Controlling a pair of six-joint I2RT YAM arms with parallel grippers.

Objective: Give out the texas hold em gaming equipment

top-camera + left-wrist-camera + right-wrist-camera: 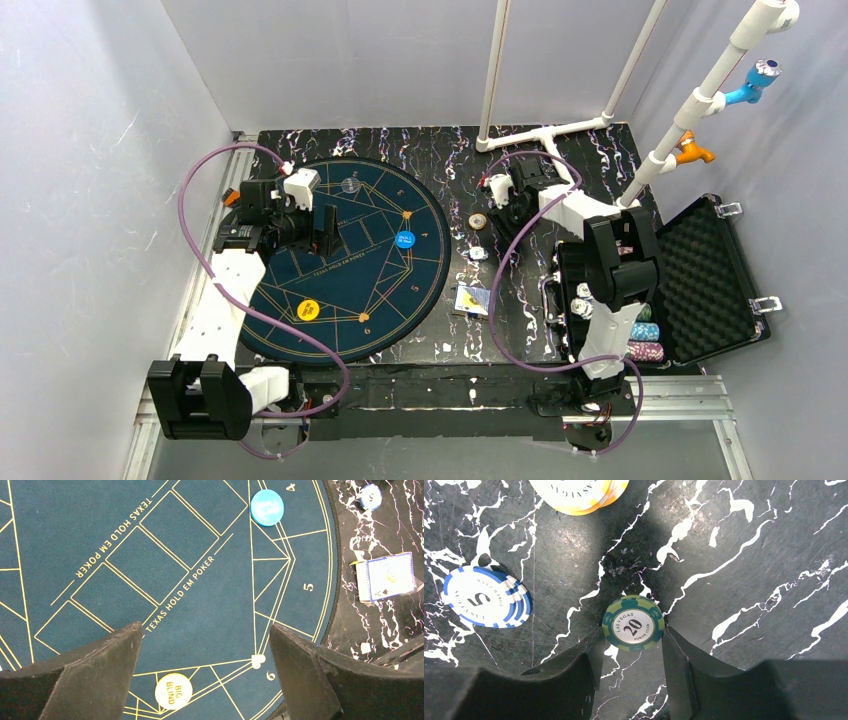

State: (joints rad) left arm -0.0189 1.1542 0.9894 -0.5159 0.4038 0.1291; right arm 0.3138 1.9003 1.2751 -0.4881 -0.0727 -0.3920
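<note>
Fingers (589,667) of the right tool (631,634) press both edges of a green chip (633,622) lying flat on the desk (749,605), grasping it. Ahead to its left sit a blue-and-white chip stack (484,597) and a yellow chip stack (576,492). The left tool (205,629), spread wide and empty, hovers over the mat (175,555); a blue disc (267,507) lies ahead, a yellow disc (173,691) below between its jaws

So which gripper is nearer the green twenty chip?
Right. The right gripper clasps the green 20 chip; the left gripper hangs over the blue poker mat, well away.
</note>
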